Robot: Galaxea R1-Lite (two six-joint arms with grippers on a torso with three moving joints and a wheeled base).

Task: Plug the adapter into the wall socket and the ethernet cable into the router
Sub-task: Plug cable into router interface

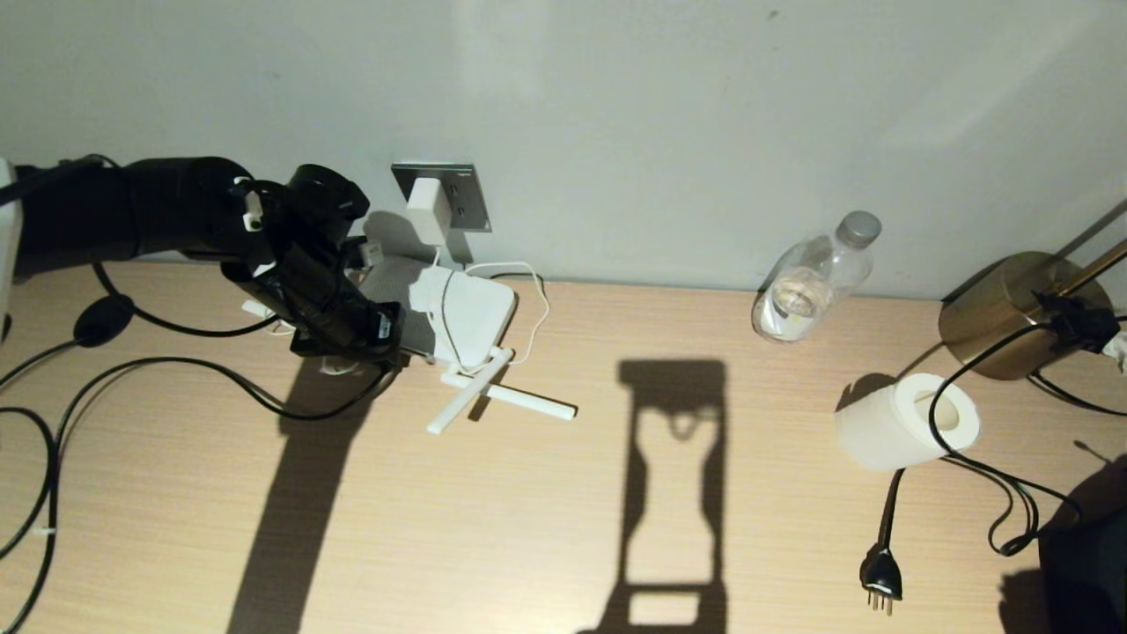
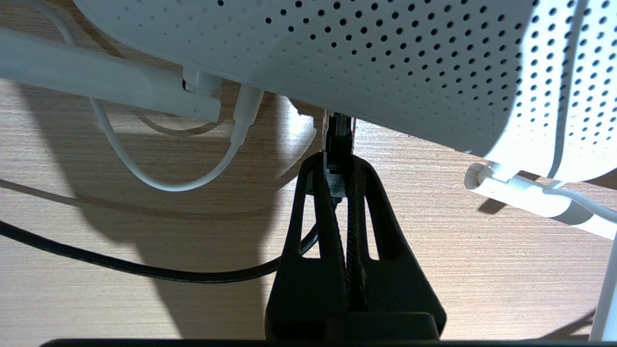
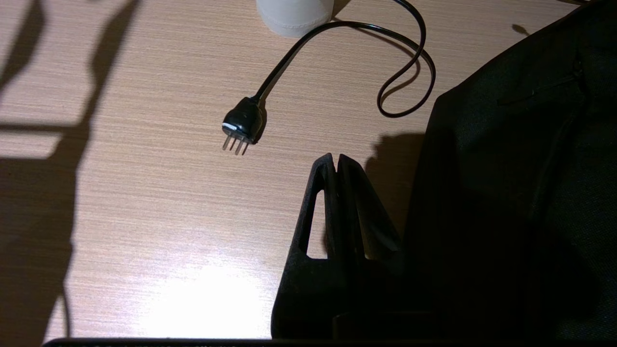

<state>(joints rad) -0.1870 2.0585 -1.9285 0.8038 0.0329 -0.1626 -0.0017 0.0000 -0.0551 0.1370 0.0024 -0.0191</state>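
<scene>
The white adapter sits in the grey wall socket, and its thin white cord runs down to the router. The router lies tilted by the wall, showing its perforated underside, with its antennas splayed on the table. My left gripper is shut on the clear connector of the ethernet cable. The connector's tip is right at the router's back edge; whether it is seated is hidden. In the head view the left gripper is at the router's left side. My right gripper is shut and empty.
A black three-pin plug lies on the table near the right gripper. A paper roll, a plastic bottle and a brass lamp base stand at the right. A cord with a black disc lies far left. Something dark rises beside the right gripper.
</scene>
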